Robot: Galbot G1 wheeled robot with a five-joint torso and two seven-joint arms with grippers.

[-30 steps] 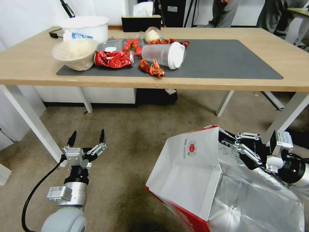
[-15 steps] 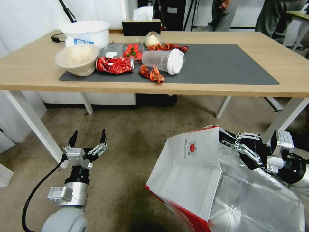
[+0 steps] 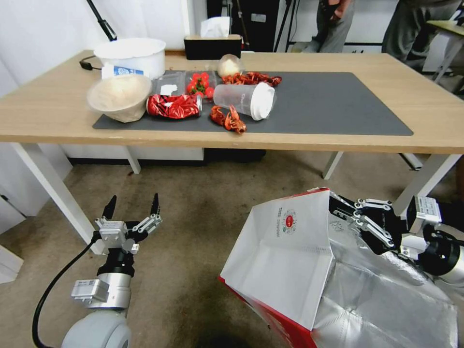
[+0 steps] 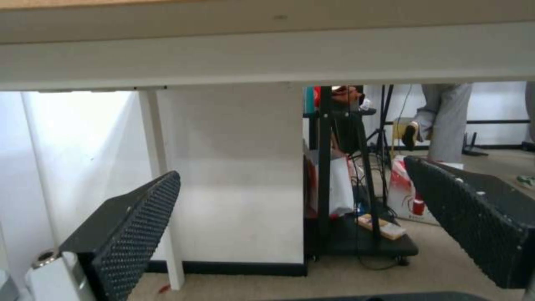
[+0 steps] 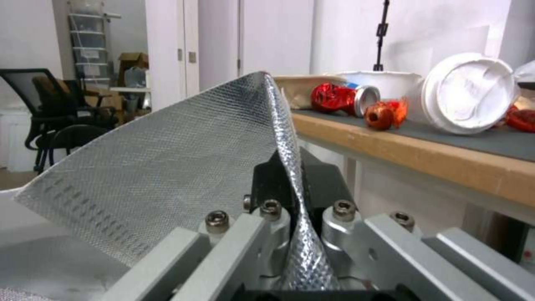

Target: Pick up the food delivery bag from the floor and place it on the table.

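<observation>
The food delivery bag, white with a red round logo and silver foil lining, hangs open-mouthed at the lower right, off the floor. My right gripper is shut on its foil rim; in the right wrist view the foil edge is pinched between the fingers. My left gripper is open and holds nothing, low at the left beside a white table leg. Its black pads stand wide apart in the left wrist view. The table, light wood with a dark grey mat, stretches across ahead.
On the mat's left part lie a bowl, a crushed red can, a tipped plastic cup, crayfish and tomatoes. A white tub and tissue box stand behind. The mat's right half is bare. White legs flank the carpet.
The whole head view has shifted so the table sits lower and slightly smaller in the picture: the camera moved. Both grippers and the bag keep their places in the view.
</observation>
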